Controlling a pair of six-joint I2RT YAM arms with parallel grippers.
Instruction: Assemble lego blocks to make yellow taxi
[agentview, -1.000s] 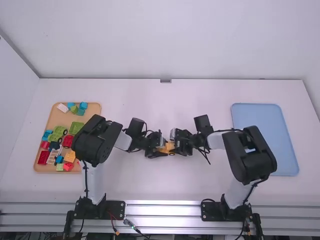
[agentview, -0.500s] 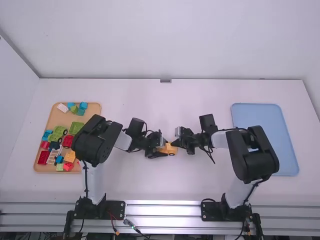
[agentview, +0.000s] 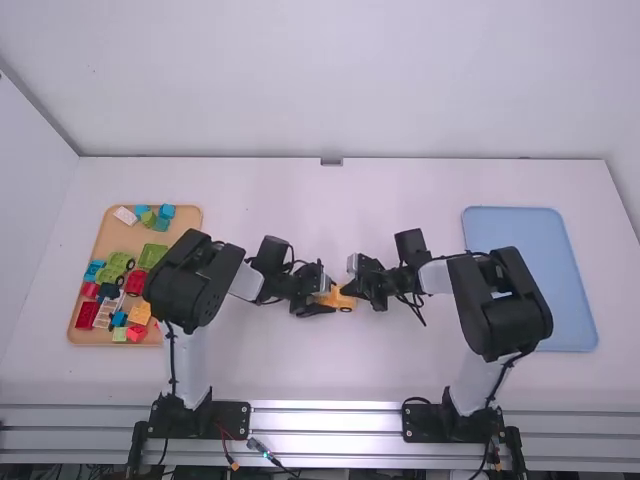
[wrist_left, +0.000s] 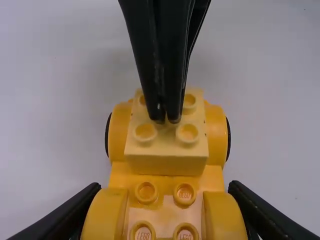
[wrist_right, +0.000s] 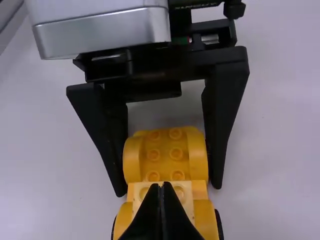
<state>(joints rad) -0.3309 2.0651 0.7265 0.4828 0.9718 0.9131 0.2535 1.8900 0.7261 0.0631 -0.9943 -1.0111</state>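
Table: A smooth, matte white table (agentview: 300, 375) is stretching beneath both robots.
Arms: The left arm (agentview: 190, 280) and right arm (agentview: 505, 310), white links joined by bulky black joints, are facing each other across the middle.
Blue tray: A flat, round-cornered blue tray (agentview: 530, 280) is lying at the table's right.
Tan tray: A tan tray (agentview: 115, 240) is holding loose red, green, blue, white and orange-yellow pieces (agentview: 140, 313), some blocky, some wheeled, at the table's left.
Left gripper: The left gripper (agentview: 318, 300) is grasping the yellow car body, its black fingers clasping the rounded sides at the end nearer the left arm.
Right gripper: The right gripper (agentview: 352, 289) is staying empty and clenched, its slim, tapering black fingertips meeting at the pale block's top, among the studs; whether they are touching it, one cannot tell.
Taxi: The glossy plastic yellow car body (wrist_left: 165, 181) is sitting at the table's middle, between the grippers, its curved fenders bulging at both ends and its low center showing round studs.
Block: A paler, square-edged yellow block (wrist_left: 166, 163) is standing on the end nearer the right arm.
Wheels: Black tires (wrist_left: 228, 140) are peeking out beside that block, beyond the fenders.
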